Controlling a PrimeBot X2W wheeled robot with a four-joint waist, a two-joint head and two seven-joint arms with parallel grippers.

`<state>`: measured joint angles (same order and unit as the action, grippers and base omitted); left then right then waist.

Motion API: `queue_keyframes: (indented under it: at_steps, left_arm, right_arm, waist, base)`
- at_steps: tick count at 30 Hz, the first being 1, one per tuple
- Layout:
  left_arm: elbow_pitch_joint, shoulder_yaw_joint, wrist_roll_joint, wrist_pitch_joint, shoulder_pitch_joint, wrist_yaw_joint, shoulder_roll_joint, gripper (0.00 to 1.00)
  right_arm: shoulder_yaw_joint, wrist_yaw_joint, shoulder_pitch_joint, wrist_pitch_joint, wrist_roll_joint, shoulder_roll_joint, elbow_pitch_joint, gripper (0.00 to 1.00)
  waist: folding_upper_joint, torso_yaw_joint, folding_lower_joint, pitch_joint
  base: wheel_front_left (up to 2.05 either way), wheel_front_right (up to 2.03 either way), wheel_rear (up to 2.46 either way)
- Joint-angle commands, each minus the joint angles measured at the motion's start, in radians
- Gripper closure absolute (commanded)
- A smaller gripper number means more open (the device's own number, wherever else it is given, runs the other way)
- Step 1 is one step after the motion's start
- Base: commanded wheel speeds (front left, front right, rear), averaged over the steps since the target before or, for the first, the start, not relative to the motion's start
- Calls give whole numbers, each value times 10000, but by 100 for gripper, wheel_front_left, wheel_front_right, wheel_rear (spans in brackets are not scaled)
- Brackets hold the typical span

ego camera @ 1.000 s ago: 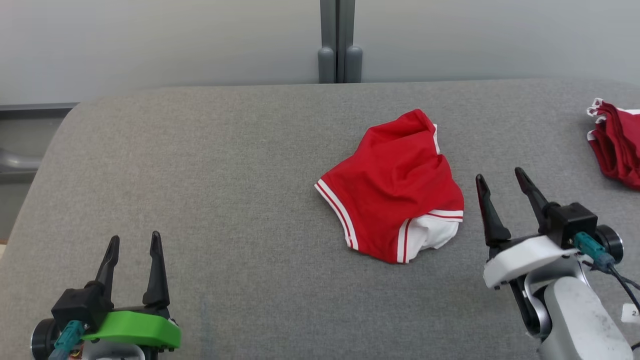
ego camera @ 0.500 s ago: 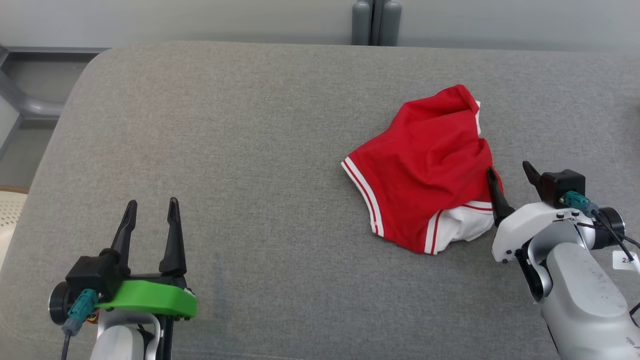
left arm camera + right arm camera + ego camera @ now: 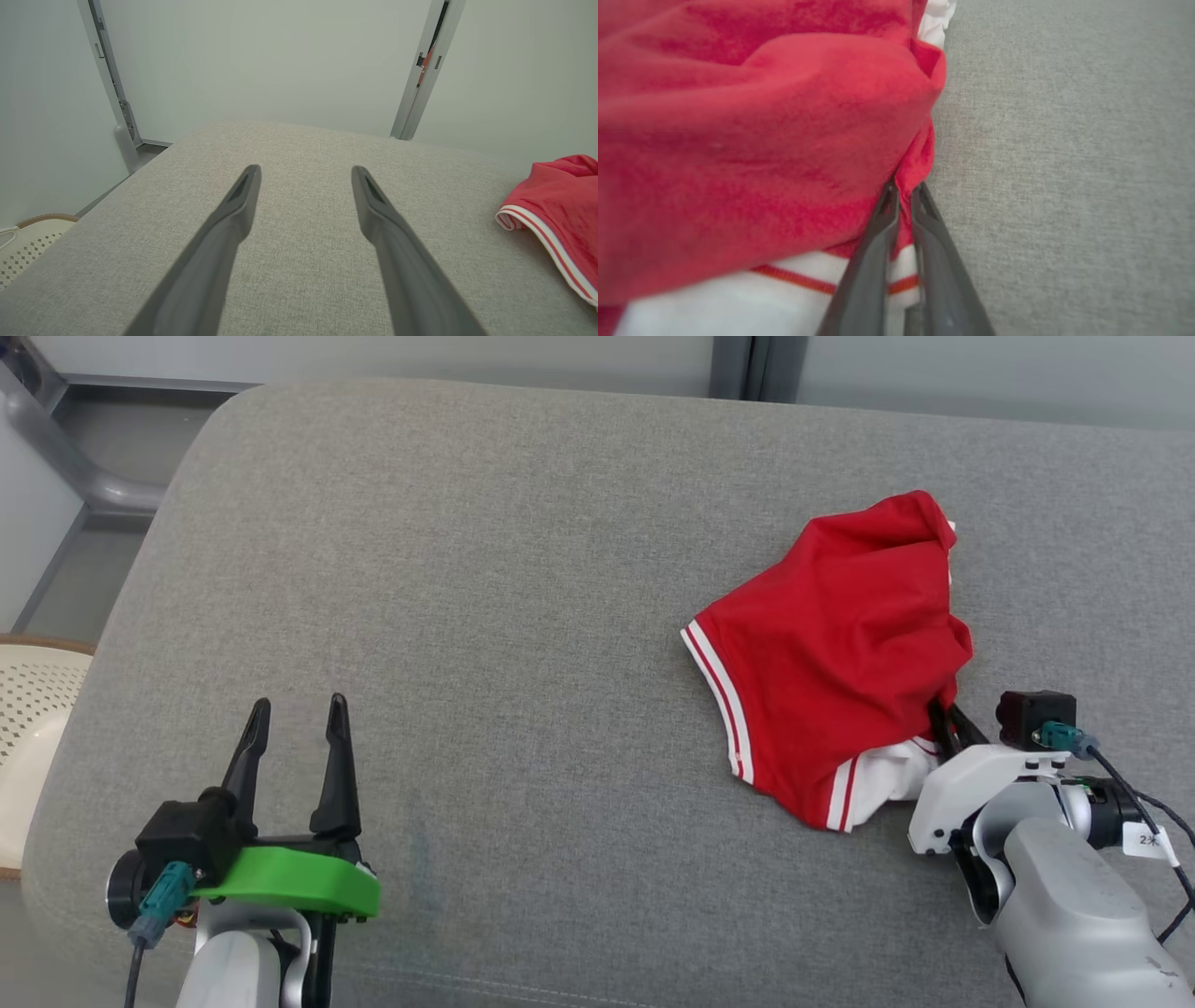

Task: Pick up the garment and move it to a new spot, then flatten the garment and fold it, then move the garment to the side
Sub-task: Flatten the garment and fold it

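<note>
You're handling something light and limp. The red shorts [image 3: 840, 653] lie bunched toward the right edge of the tabletop [image 3: 467, 616], and I judge they'll sag and unfurl once raised. Your right gripper [image 3: 948, 723] has its fingers pinched nearly together on a fold at the heap's near right side; a striped hem might hold truer. Your left gripper [image 3: 299, 705] waits by the near left corner, fingers wide. The grey woven cover looks grippy, so dragging may bunch the cloth. A pale perforated basket [image 3: 33, 728] sits past the left edge.

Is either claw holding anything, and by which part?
The right gripper pinches a fold at the edge of the crumpled red-and-white fabric garment. The left gripper holds nothing.
</note>
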<state>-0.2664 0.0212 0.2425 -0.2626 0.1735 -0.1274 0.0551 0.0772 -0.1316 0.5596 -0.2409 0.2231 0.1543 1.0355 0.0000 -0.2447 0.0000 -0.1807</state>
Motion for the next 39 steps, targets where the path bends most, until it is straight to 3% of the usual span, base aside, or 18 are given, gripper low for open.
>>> queue_keyframes:
  at_steps: [1, 7, 12, 17, 26, 33, 39]
  left_arm:
    - [-29, -75, -21, -28, -57, -24, 5, 0]
    - [-2, -265, -94, -26, -267, -30, -11, 0]
    - [31, -411, -158, -28, -461, -30, -19, 0]
    - [15, -489, -167, -26, -671, -27, -28, 0]
    - [-7, -577, -198, -28, -896, -9, -39, 0]
    - [4, -473, -120, -26, -930, 45, -38, 0]
    - [-65, -321, -73, -26, -802, 115, -36, 0]
  right_arm:
    - [5, 18, -89, -40, 90, 112, 184, 100]
    - [-271, 18, -351, -251, 439, 718, -102, 100]
    - [-764, 18, -740, -245, 454, 1365, -991, 100]
    - [-1027, 16, -971, -248, 397, 1557, -1944, 100]
    - [-77, 15, -765, -242, 503, 792, -3448, 100]
    - [1383, 13, -251, -76, 640, -389, -4164, 100]
    - [3070, 13, -59, -97, 1078, -955, -4003, 100]
  waist:
    - [0, 116, 0, 142]
    - [0, 416, 0, 565]
    - [0, 657, 0, 845]
    - [0, 831, 0, 1138]
    - [0, 849, 0, 1518]
    - [0, 502, 0, 1567]
    - [0, -5, 0, 1476]
  base:
    - [0, 0, 0]
    - [0, 0, 0]
    - [0, 0, 0]
    - [0, 0, 0]
    - [0, 0, 0]
    - [0, 0, 0]
    - [0, 0, 0]
